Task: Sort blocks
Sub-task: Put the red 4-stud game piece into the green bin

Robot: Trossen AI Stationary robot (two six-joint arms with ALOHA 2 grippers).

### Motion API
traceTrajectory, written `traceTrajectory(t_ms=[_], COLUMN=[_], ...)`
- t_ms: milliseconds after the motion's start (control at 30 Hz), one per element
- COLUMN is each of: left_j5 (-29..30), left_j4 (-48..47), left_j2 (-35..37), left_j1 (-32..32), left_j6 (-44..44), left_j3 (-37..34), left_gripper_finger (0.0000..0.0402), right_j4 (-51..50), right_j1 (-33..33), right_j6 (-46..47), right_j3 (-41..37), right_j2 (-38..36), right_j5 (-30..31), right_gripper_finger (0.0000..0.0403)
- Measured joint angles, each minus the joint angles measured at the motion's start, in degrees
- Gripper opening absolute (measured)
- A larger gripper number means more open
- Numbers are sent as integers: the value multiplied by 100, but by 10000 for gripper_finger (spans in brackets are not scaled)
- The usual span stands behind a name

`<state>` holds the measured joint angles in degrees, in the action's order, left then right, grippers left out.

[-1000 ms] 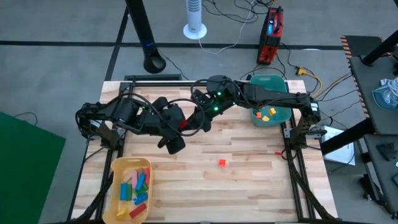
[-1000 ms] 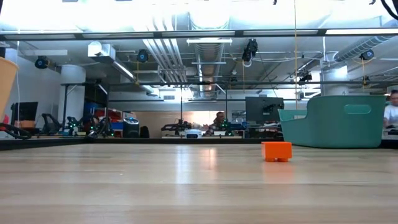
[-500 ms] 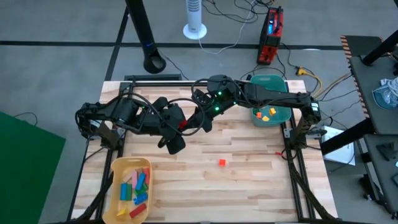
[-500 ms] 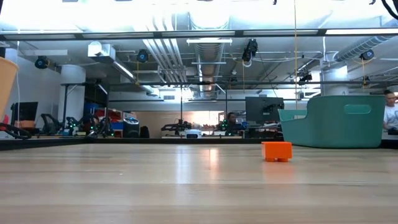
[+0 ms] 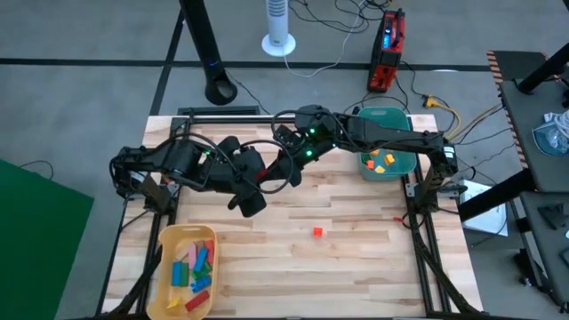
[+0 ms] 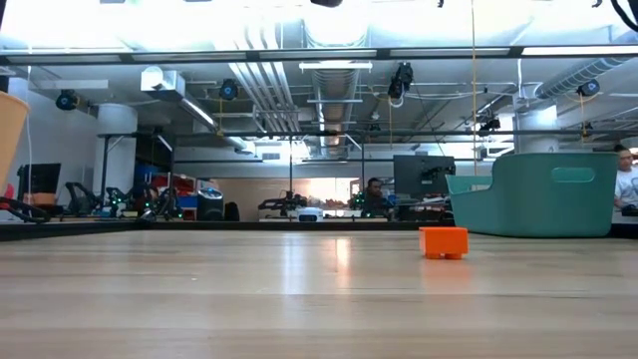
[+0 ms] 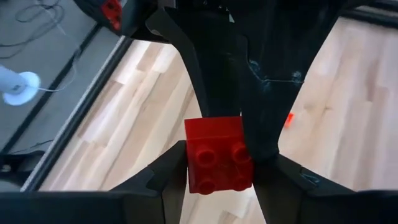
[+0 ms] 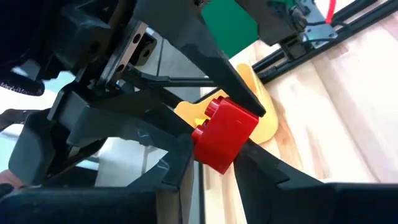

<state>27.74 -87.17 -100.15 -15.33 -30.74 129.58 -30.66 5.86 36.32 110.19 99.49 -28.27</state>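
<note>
A red block (image 5: 264,175) hangs in the air above the table's middle, between both grippers. My left gripper (image 5: 259,179) comes at it from the table's left and my right gripper (image 5: 286,170) from the right, and both are shut on it. The left wrist view shows the block (image 7: 217,152) with its studs toward the camera. An orange block (image 5: 317,232) rests flat on the table nearer the front edge and also shows in the low view (image 6: 444,242). My left gripper (image 7: 217,167) pinches the red block's two opposite sides (image 7: 191,158) between its two fingers, slanting down from the table's left. The block is lifted clear of the table. My right gripper (image 8: 214,160) pinches the same block by its lower sides (image 8: 239,149) between its two fingers, coming nearly level from the table's right. Its fingers (image 7: 267,93) meet the block opposite the left gripper's fingers.
A yellow tray (image 5: 169,244) with several coloured blocks sits at the front left corner. A teal bin (image 5: 391,117) holding a few blocks stands at the far right, and it also shows in the low view (image 6: 543,194). A tiny red piece (image 5: 397,218) lies near the right edge.
</note>
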Motion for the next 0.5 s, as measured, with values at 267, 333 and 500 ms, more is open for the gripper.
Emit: traceTrajectory(t_ms=[267, 333, 500], left_j5=[-74, -190, -261], left_j4=[-85, -86, 138], left_j2=[-10, -10, 1], left_j1=[2, 2, 2], left_j6=[-9, -52, -18], left_j3=[0, 0, 0], left_gripper_finger=[135, 146, 161], right_j4=[-87, -81, -30], right_j1=[40, 40, 38], right_j6=[-12, 10, 7], right_j3=[-3, -7, -9], right_j2=[6, 6, 2], right_j5=[26, 41, 68], right_gripper_finger=[135, 152, 184])
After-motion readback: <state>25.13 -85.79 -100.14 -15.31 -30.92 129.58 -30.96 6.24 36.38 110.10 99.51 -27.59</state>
